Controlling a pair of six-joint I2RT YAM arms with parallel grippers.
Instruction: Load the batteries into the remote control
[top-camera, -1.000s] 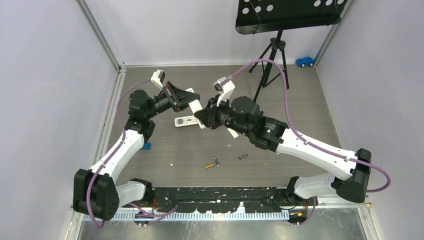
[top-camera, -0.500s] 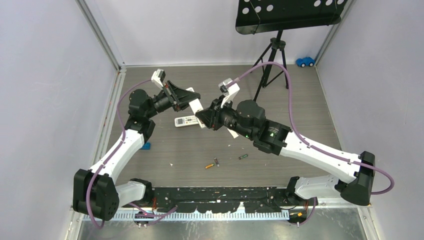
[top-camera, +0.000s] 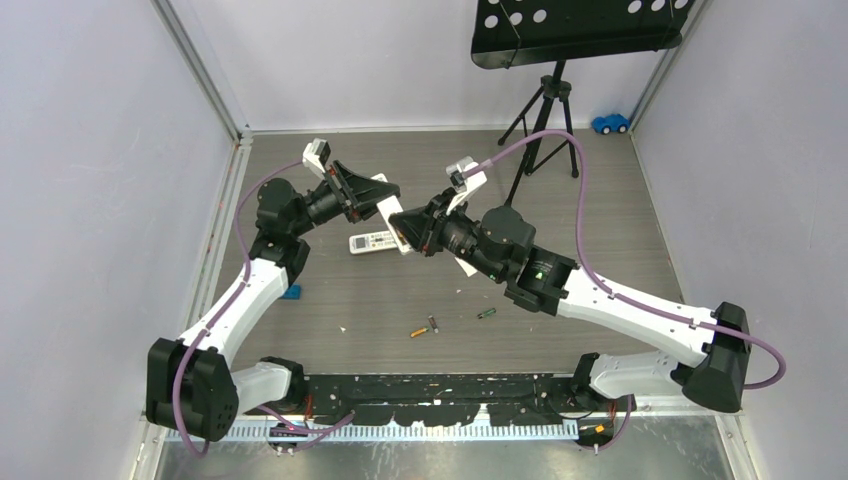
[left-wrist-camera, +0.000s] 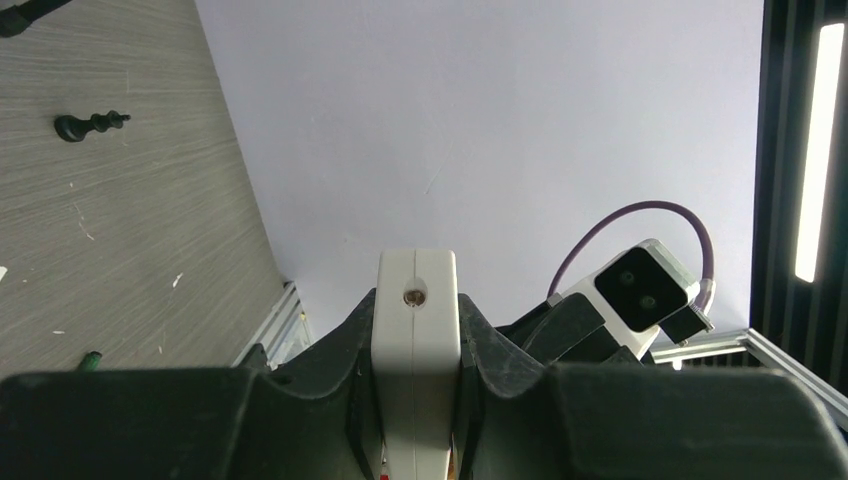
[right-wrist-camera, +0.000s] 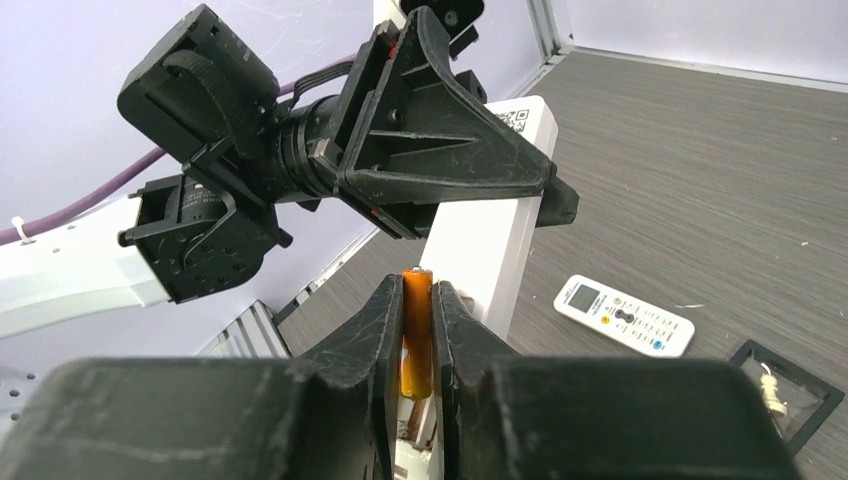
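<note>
Above table (top-camera: 610, 210): battery (right-wrist-camera: 417, 340) (in right gripper (right-wrist-camera: 420, 292))

The remote control (left-wrist-camera: 415, 350) looks like smooth white plastic with a slight sheen, same as the shorter remote (right-wrist-camera: 624, 316). The orange battery (right-wrist-camera: 417, 340) is shiny, almost glassy. Both the left gripper (left-wrist-camera: 415, 300) and right gripper (right-wrist-camera: 420, 292) are matt black plastic, kinda grainy. The table (top-camera: 620, 220) is matt grey woodgrain; the music stand (top-camera: 590, 40) looks like glossy black metal.
</note>
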